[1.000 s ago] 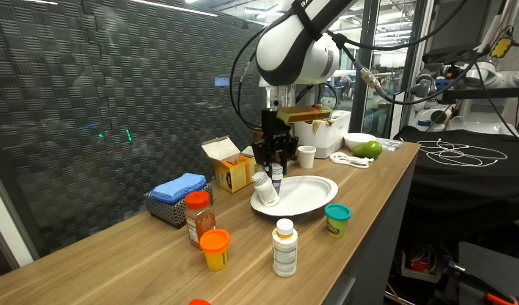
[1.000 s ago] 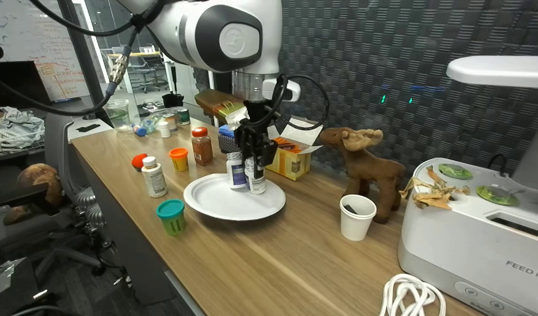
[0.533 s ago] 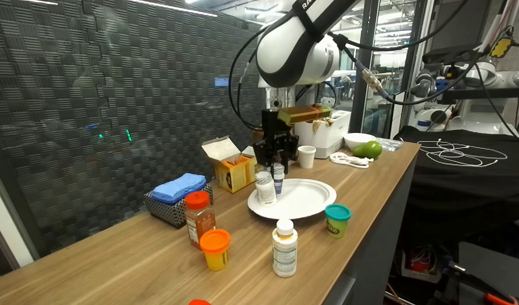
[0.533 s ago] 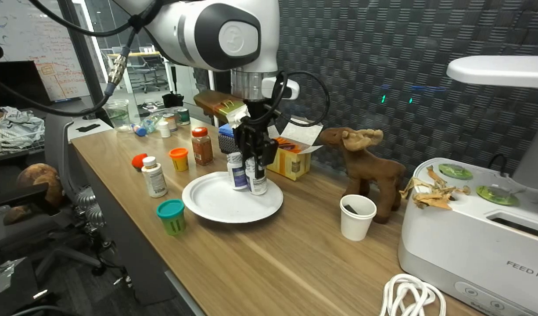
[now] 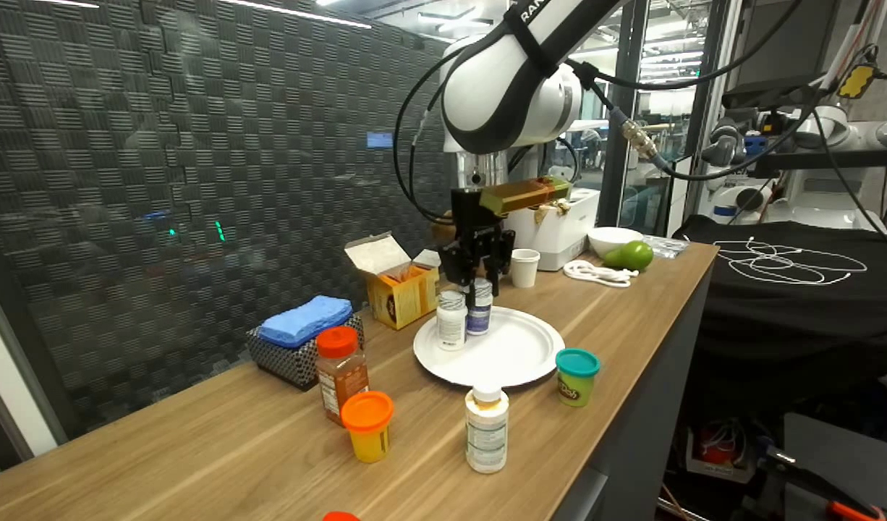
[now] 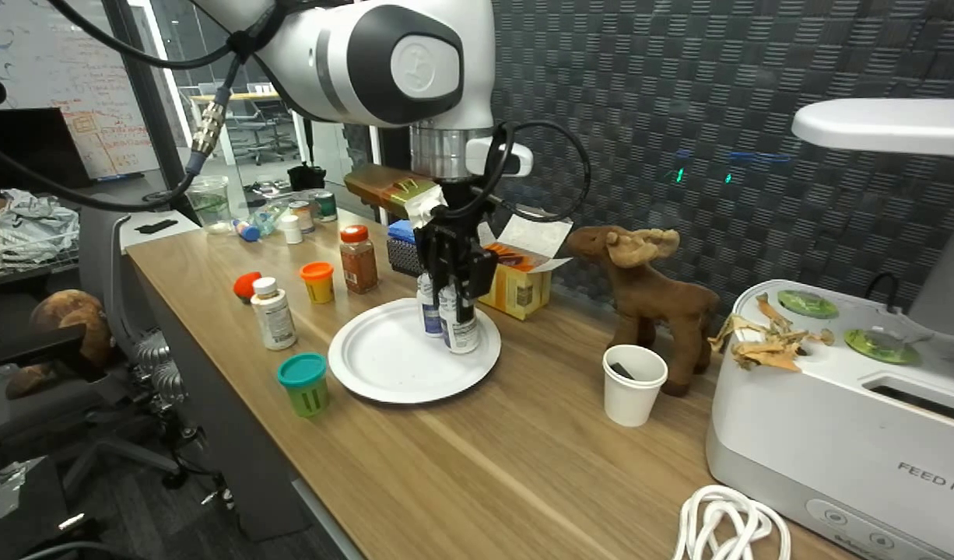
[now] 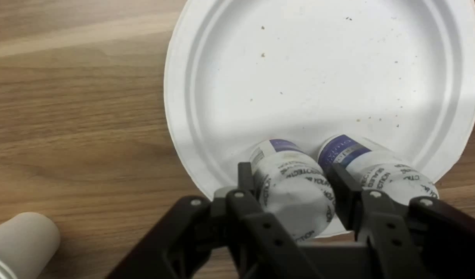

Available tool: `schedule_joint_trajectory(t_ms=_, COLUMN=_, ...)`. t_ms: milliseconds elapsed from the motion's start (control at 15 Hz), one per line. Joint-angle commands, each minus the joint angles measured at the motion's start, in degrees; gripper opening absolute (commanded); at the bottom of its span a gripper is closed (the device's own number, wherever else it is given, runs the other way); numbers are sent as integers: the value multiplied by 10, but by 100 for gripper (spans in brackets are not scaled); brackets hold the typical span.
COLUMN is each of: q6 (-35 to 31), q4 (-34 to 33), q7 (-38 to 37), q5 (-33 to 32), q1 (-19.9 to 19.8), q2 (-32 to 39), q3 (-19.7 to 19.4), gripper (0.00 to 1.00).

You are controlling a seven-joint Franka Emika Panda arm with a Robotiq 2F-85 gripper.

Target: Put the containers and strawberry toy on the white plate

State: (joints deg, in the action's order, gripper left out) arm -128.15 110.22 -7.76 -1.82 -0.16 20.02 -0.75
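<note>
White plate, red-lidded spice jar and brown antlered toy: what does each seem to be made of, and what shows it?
White plate: probably molded paper fiber; matte, with a pressed ring inside the rim.
Spice jar: likely plastic, though glass is possible; its clear, smooth-looking wall shows reddish contents. Red lid: opaque, probably plastic.
Brown antlered toy: apparently plush fabric; soft-looking, without shine.

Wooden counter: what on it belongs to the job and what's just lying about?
For the job:
white plate
pill bottle in the claw
second pill bottle
white-capped bottle
red-lidded spice jar
orange-lidded tub
teal-lidded tub
probably the strawberry toy

Just lying about:
yellow carton
toy moose
white cord
</note>
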Motion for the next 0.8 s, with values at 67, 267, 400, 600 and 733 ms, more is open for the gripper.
schedule_joint_trajectory(t_ms=67, q6=25, q4=7, q7=7, q5=7, q1=5, q2=-13, q3=3, gripper=26)
schedule_joint_trajectory(t_ms=267, q6=41, q4=6, q7=3, q5=2, q1=8, q2=-11, q3=2, gripper=26)
schedule_joint_trajectory(t_ms=400, q6=44, q4=6, q7=-5, q5=-3, q1=11, q2=-12, q3=0, gripper=76)
schedule_joint_trajectory(t_ms=600, q6=37, q4=9, q7=-26, q5=-21, q1=18, q2=-24, q3=-8, gripper=90)
schedule_joint_trajectory(t_ms=733, q6=33, q4=16, q7=-55, q5=-50, q1=25, q2=-43, q3=-19, gripper=100)
